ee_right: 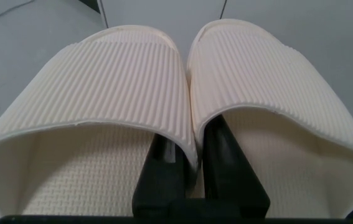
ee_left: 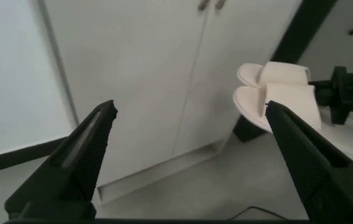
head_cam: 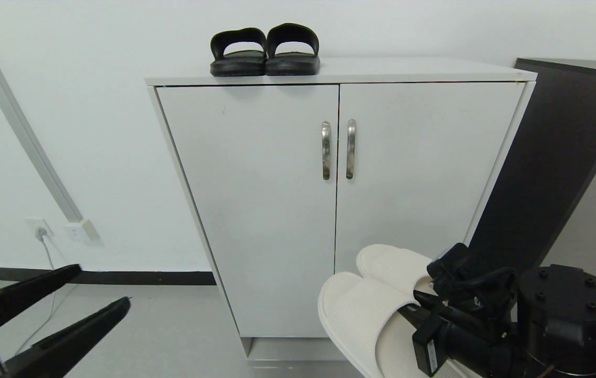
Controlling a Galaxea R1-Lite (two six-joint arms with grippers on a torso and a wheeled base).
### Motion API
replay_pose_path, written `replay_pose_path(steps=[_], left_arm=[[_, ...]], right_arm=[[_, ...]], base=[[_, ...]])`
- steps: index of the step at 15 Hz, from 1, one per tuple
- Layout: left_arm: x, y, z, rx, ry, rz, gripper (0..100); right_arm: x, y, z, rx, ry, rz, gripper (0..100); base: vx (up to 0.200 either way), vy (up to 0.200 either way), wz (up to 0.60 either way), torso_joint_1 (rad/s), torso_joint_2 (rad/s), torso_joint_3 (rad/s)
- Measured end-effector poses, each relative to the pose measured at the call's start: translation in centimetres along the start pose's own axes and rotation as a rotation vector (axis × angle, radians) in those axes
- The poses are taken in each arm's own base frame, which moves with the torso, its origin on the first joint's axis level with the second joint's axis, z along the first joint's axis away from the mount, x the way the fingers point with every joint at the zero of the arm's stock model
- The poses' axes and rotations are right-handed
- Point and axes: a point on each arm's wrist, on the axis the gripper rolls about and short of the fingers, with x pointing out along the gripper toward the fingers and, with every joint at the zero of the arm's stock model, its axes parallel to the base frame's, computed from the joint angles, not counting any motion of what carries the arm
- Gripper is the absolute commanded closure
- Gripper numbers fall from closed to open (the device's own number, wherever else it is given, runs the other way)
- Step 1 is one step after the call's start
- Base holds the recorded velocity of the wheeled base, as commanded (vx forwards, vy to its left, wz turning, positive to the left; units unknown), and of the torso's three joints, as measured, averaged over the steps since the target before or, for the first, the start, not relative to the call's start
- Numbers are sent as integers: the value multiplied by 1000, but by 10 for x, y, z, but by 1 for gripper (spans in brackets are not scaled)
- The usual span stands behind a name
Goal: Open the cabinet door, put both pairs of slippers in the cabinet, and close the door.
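Wall-side cabinet (head_cam: 255,210) shut. My right gripper (ee_right: 190,146) clamps white slippers' (head_cam: 366,310) inner edges, carrying pair as one; left gripper (head_cam: 103,283) gapes empty, likely kept free for door handle (head_cam: 325,150).

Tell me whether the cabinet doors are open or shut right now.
Shut. Both cabinet doors lie flush under the top panel, their two handles side by side across one thin seam.

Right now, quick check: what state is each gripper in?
Left gripper: open, holding nothing.
Right gripper: closed, holding the white slippers.
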Motion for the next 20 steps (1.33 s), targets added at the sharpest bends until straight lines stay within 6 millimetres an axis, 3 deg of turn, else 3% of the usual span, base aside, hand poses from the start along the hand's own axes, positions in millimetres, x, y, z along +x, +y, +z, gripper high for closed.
replay_pose_path(steps=[3, 6, 13, 20], left_arm=[[36, -5, 3, 13, 46, -106, 0], [75, -24, 11, 38, 33, -227, 0], [156, -63, 64, 58, -56, -350, 0], [222, -98, 83, 27, -11, -535, 0]], right_arm=[[0, 1, 1, 2, -3, 5, 100], [1, 3, 4, 11, -13, 10, 100], [4, 4, 2, 29, -1, 13, 100], [5, 4, -1, 26, 8, 21, 100]], base=[[0, 0, 0, 0, 0, 0], [0, 0, 0, 0, 0, 0], [0, 0, 0, 0, 0, 0], [0, 0, 0, 0, 0, 0]])
